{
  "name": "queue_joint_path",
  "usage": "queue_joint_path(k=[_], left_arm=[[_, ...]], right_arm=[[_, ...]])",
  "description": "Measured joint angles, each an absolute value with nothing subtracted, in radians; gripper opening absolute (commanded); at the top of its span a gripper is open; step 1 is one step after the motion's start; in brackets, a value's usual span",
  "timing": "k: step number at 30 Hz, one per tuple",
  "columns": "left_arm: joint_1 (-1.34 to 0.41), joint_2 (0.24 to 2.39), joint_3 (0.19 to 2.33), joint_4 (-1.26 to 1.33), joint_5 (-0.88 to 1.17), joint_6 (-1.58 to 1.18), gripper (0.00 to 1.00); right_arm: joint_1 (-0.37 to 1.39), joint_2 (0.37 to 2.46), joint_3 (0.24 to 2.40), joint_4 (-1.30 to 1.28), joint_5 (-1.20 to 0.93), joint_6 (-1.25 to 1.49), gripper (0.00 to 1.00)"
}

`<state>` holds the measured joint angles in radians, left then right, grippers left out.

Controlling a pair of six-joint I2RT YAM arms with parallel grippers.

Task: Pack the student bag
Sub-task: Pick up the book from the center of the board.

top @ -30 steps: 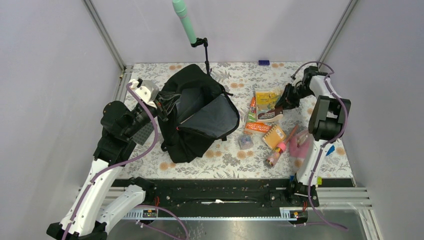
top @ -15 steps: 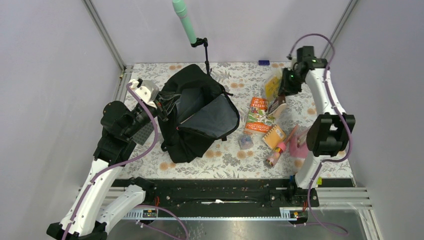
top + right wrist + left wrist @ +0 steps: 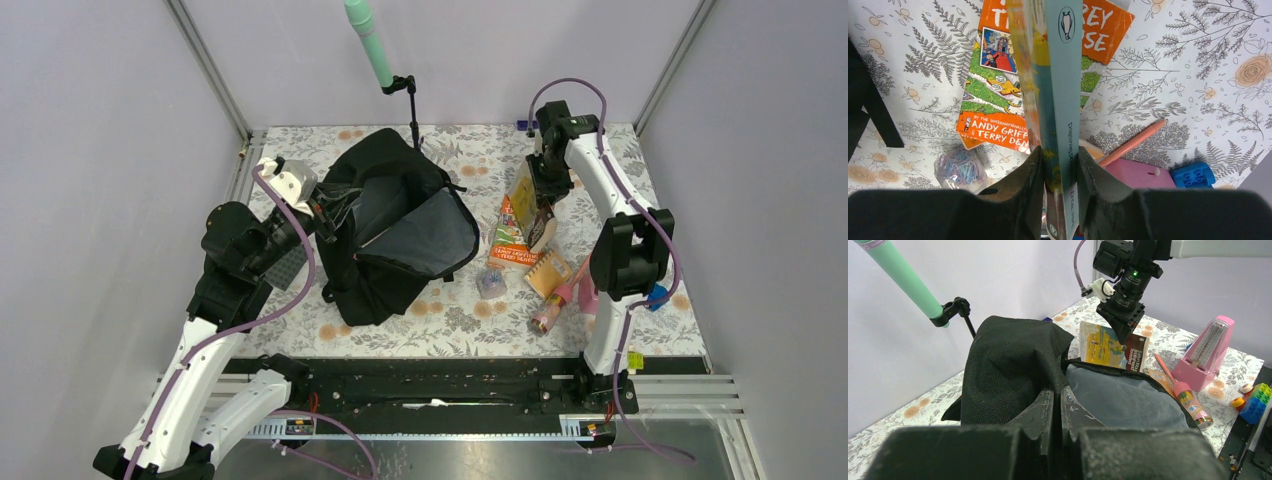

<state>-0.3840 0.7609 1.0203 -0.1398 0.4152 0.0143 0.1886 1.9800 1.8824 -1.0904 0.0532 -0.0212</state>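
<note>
At left, left fingers (image 3: pixel 1040 412) clench the rim of the bag (image 3: pixel 400 240), open left of table (image 3: pixel 460 315) centre. Beside it, right fingers (image 3: pixel 1030 175) grasp a book (image 3: pixel 1060 75) by one edge, upright, off the table. Risk: book pivots in that narrow grip, snags rim or drops.

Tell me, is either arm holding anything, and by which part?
Right fingers pinch a paperback across its spine edge. Left fingers, shut, seem to pinch the student bag at its opening's rim.
</note>
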Motion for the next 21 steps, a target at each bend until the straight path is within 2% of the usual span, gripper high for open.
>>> queue_joint_path(k=[2, 7, 10, 14, 17, 21], left_arm=[[-0.384, 0.761, 1.020, -0.140, 0.415, 0.013, 0.00], [-0.384, 0.761, 1.020, -0.140, 0.416, 0.009, 0.00], [-0.384, 0.761, 1.020, -0.140, 0.416, 0.008, 0.00], [-0.384, 0.761, 1.020, -0.139, 0.416, 0.007, 0.00], [-0.384, 0.761, 1.020, -0.140, 0.416, 0.007, 0.00], [-0.384, 0.761, 1.020, -0.139, 0.416, 0.007, 0.00]], right_arm=[[0.190, 1.983, 1.882, -1.090, 0.061, -0.025, 0.31], [0.192, 1.983, 1.878, -1.079, 0.062, -0.033, 0.41], [0.193, 1.983, 1.865, -1.060, 0.059, -0.038, 0.55], [0.194, 1.985, 1.848, -1.048, 0.052, -0.042, 0.56], [0.194, 1.993, 1.847, -1.037, 0.043, -0.042, 0.61], [0.194, 2.012, 1.840, -1.024, 0.030, -0.044, 0.62]])
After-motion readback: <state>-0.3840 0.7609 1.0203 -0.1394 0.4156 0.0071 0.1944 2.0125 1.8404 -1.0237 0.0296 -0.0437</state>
